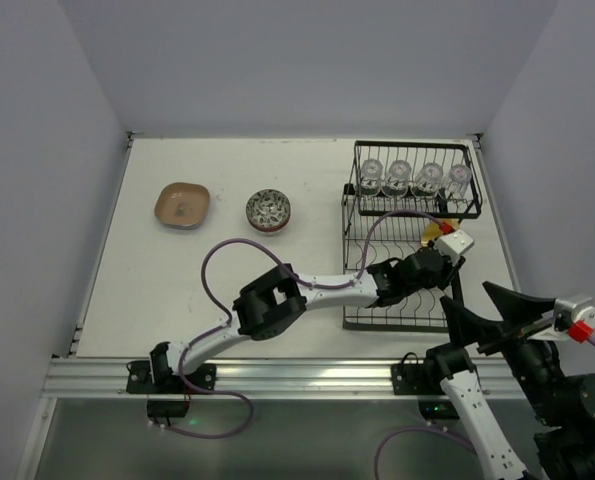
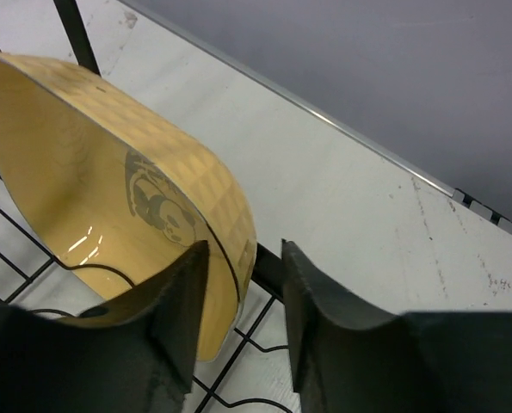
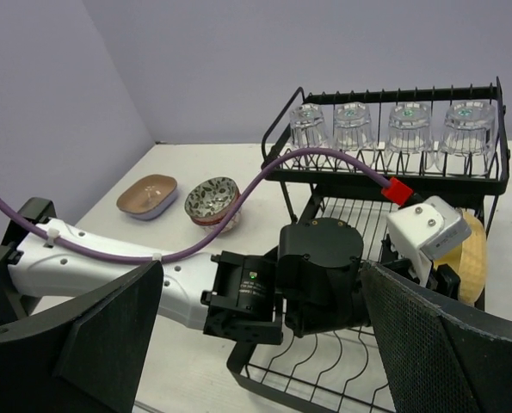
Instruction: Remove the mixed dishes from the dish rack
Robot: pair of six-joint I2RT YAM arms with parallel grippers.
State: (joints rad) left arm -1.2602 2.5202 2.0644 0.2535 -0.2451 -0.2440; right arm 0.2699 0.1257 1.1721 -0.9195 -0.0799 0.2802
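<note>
The black wire dish rack (image 1: 397,322) (image 3: 324,379) stands at the right of the table. A yellow plate (image 2: 109,172) (image 1: 434,231) (image 3: 471,254) stands on edge in its lower tier. My left gripper (image 2: 244,247) (image 1: 435,246) reaches into the rack and straddles the plate's rim: one finger inside the plate, the other outside with a gap to the rim. Several clear glasses (image 1: 414,178) (image 3: 385,129) stand upside down on the upper shelf. My right gripper (image 3: 262,268) (image 1: 492,308) hangs wide open near the rack's front right corner, holding nothing.
A brown rounded-square plate (image 1: 182,205) (image 3: 148,194) and a patterned bowl (image 1: 268,209) (image 3: 212,198) sit on the table left of the rack. The left arm with its purple cable (image 1: 277,262) crosses the rack's front. Walls close in the table on three sides.
</note>
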